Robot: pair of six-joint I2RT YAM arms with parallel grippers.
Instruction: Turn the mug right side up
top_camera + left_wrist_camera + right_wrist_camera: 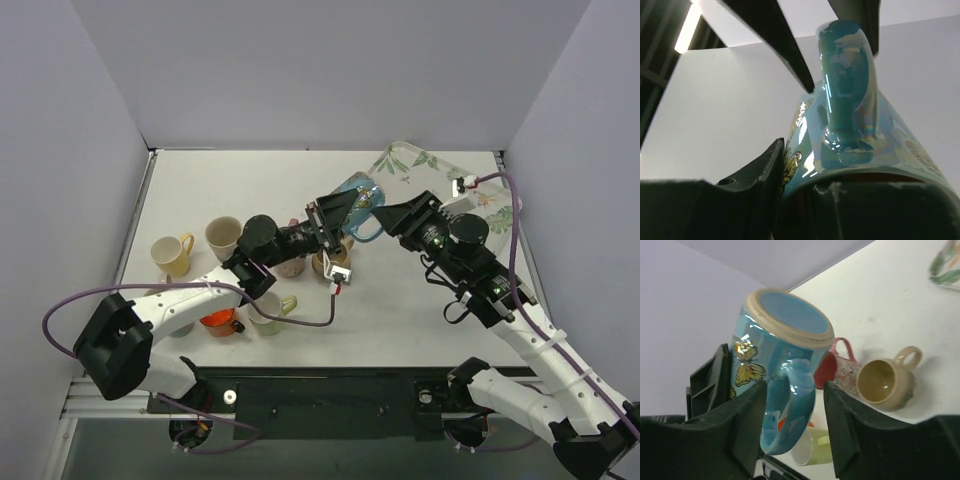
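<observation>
The blue mug [357,192] hangs in the air over the back-middle of the worktop [230,185]. It is tilted, and the right wrist view shows its unglazed foot ring turned upward. Its mouth shows in the left wrist view.

The left gripper [337,210] is closed on the mug's body. In the left wrist view one finger [765,170] touches the glazed wall and the other reaches into the mug. Which part of the wall or rim is pinched cannot be made out.

The right gripper [794,390] stands narrowly parted astride the handle [790,412]. Whether its fingers press on the handle cannot be told.

Below the blue mug, a tan mug [885,382] stands upright in plain sight. A red-and-pink mug [837,365] is mostly hidden behind the blue mug and a finger, and the handle cuts off a pale mug [807,452].

From above, an orange mug [218,320] lies half under the left arm. Two cream mugs [172,253] [223,237] stand unobstructed at the left. A leaf-patterned tray [405,162] sits at the back right corner, partly covered by the right arm and its cable.

Bare worktop shows behind the mugs up to the back wall [330,70] and in front between the two arms. The side walls run close along the left and right edges.
</observation>
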